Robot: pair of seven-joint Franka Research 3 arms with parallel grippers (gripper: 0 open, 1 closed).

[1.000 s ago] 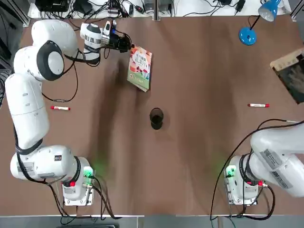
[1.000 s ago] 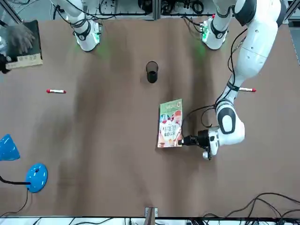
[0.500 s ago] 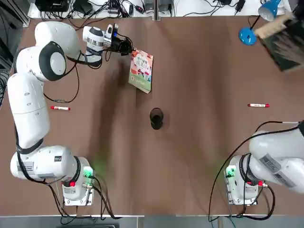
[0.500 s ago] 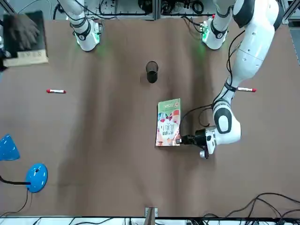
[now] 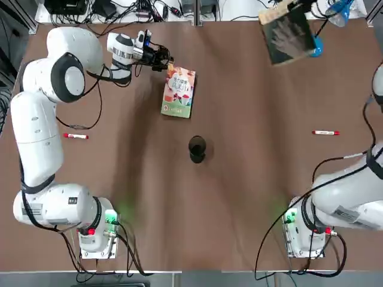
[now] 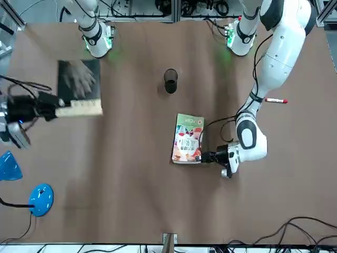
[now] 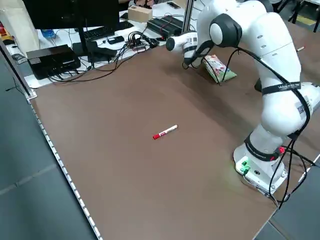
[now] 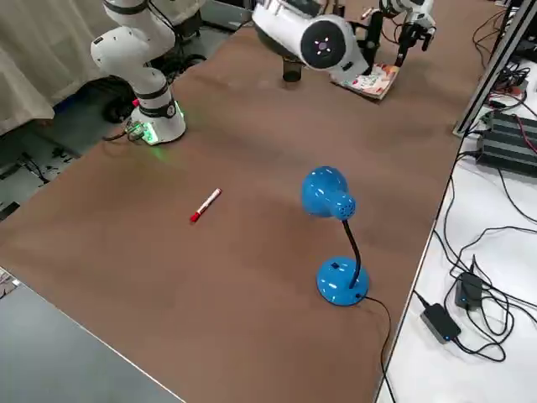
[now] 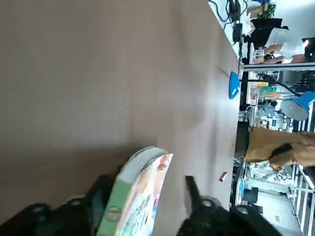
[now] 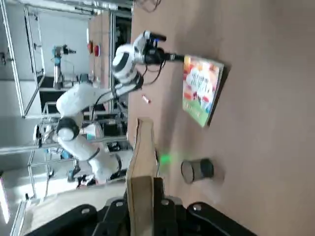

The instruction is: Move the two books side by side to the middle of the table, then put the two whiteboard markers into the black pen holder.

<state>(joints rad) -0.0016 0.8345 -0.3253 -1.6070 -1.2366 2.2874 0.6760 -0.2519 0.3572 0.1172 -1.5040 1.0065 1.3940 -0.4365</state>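
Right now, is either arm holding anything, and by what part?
Right pincer: holding the dark grey book by a side edge, near its cream band. Left pincer: open at the colourful book, not holding it.

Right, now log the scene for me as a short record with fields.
left gripper: open, at the colourful book's far end
colourful book: on the table, beyond the pen holder
right gripper: shut on the dark book, over the table's right half
dark book: held up, pale hand picture showing
black pen holder: upright, no marker in it
left marker: lying near left arm
right marker: lying on the right side
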